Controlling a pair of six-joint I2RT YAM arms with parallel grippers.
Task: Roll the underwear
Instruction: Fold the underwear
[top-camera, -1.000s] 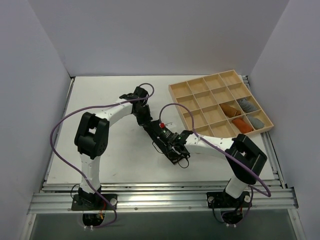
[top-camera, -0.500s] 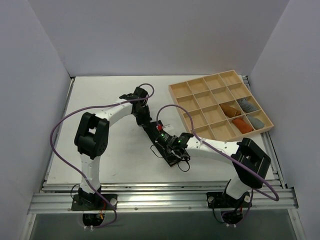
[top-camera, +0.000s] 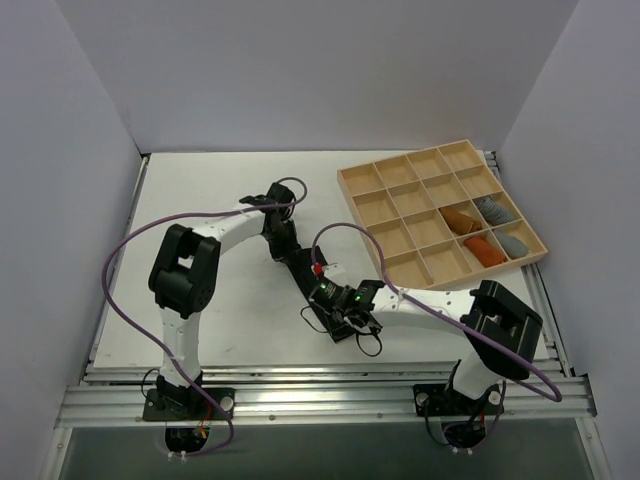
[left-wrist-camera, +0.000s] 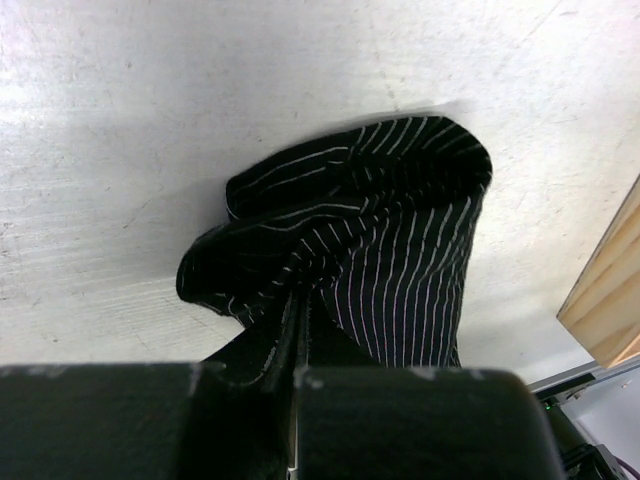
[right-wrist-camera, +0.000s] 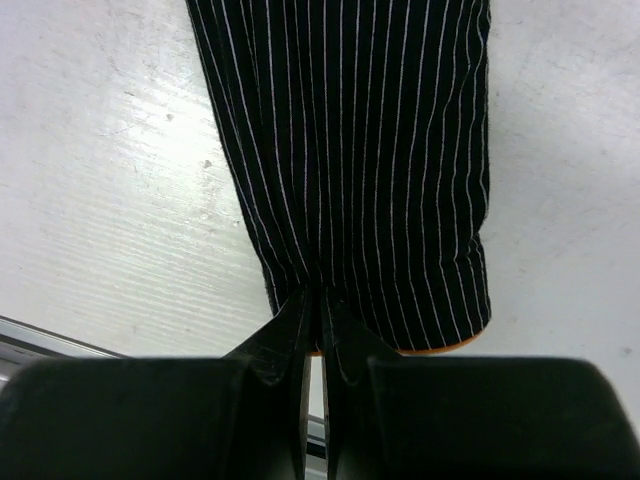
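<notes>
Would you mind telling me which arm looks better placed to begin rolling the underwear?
Probably the right: the right gripper pinches the flat hem of the underwear, which lies smooth ahead; the left gripper holds a bunched end.

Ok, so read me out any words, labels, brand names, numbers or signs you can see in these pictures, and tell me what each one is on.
No text, label, brand, number or sign can be read in any view.
underwear: only thin pale pinstripes, with no print or tag showing.
wooden tray: plain wood, no marking.
left end effector and right end effector: plain black, no lettering visible.
</notes>
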